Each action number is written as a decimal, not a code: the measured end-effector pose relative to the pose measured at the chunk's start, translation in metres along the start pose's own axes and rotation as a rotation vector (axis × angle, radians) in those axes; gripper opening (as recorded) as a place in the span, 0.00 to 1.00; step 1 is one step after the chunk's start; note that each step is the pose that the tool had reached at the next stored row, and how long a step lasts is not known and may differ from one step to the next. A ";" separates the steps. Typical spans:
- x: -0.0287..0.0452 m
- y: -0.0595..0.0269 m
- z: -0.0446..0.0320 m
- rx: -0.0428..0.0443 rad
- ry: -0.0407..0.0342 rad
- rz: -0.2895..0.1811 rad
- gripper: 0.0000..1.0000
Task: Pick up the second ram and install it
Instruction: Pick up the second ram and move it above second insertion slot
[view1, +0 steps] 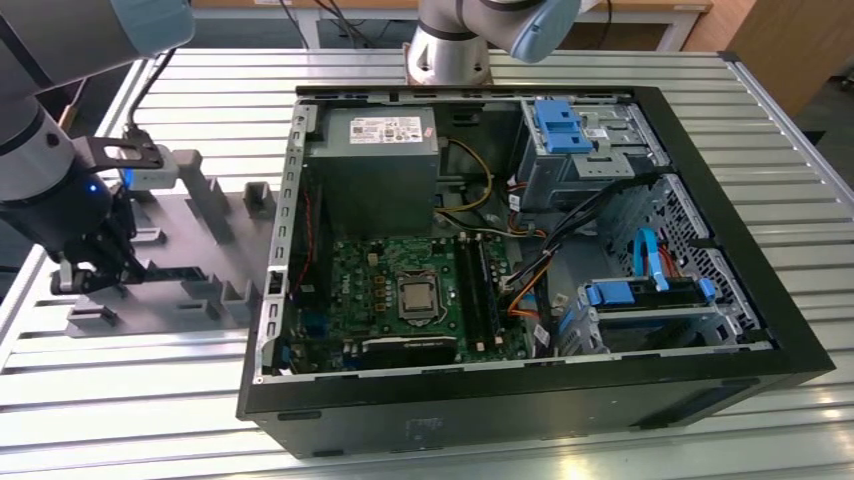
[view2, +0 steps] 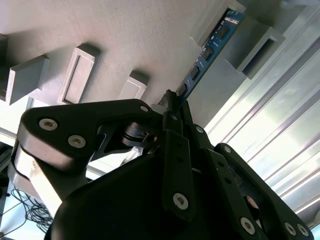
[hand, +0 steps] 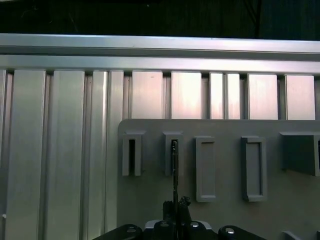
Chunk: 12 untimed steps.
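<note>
Pinching the second ram (view2: 212, 42) around its middle, the gripper (view2: 172, 103) has its jaws drawn narrow, with both black fingers (view2: 176, 145) pressed against the stick. In the second wrist view the ram is a blue board carrying a row of black chips (view2: 194, 73), and its long axis runs straight out from the fingertips toward an upright slotted block (view2: 255, 47) of the grey fixture (view2: 125, 35). In the first wrist view the same stick (hand: 174, 170) appears edge-on as a thin dark line, standing on its narrow edge. It points away from the gripper (hand: 175, 207), and its far end sits in one of the fixture's slotted blocks (hand: 167, 152). In the exterior view the gripper (view1: 91, 277) hangs low over the fixture (view1: 200, 235) on the slatted aluminium table (view1: 134, 400). The open computer case (view1: 534, 405) with its green motherboard (view1: 380, 285) lies to the exterior view's right.
</note>
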<state>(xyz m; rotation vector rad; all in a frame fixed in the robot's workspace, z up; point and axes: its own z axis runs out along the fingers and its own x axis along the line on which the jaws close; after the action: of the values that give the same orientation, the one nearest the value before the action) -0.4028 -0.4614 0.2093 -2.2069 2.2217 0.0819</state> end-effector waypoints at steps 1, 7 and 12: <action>-0.0001 0.0000 -0.0007 -0.0001 0.0001 0.000 0.14; -0.0001 0.0001 -0.0017 0.0000 0.0031 0.000 0.14; -0.0001 0.0001 -0.0028 0.0000 0.0031 0.000 0.14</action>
<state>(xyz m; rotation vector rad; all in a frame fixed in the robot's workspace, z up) -0.4028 -0.4614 0.2121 -2.2085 2.2234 0.0786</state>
